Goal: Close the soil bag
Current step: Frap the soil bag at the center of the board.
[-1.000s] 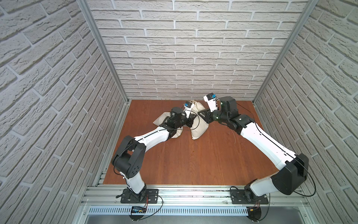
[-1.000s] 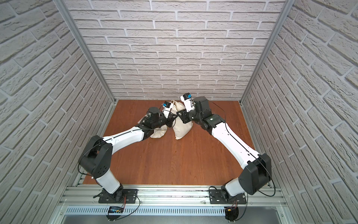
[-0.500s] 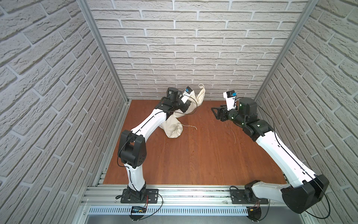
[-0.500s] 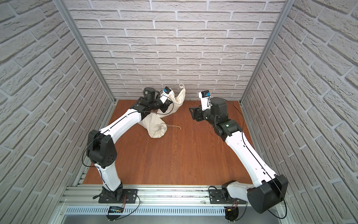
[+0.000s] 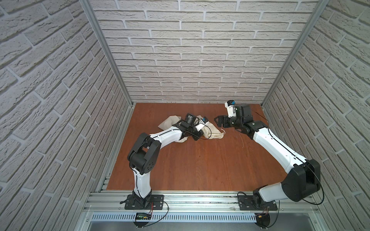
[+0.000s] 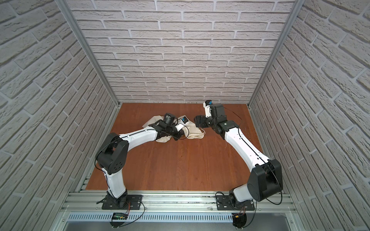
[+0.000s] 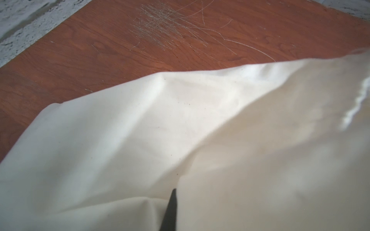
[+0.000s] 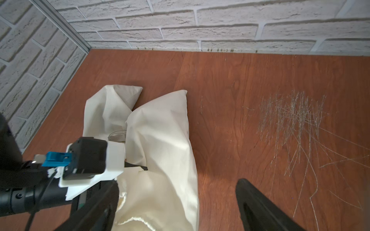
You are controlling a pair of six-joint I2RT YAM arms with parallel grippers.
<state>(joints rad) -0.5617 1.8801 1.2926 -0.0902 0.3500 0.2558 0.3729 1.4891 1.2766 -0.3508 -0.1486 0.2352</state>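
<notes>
**While the left gripper bites the soil bag, the right gripper hangs open**

Where it lies: the soil bag is crumpled on the wooden table, toward the back wall and left of centre, partly under the left arm's wrist. In both top views its mouth end points at the right arm, and the cord loops out onto the wood.

Left gripper: jaws together on a fold of cloth. The left wrist view is nearly all cream fabric, with one black fingertip poking out of it.

Right gripper: fingers spread wide, nothing pinched. In a top view it sits near the mouth end, apart from it.

The hem looks puckered in the right wrist view. Can't tell if it is fully drawn shut.

Scratch marks cover the wood beside the bag.
</notes>
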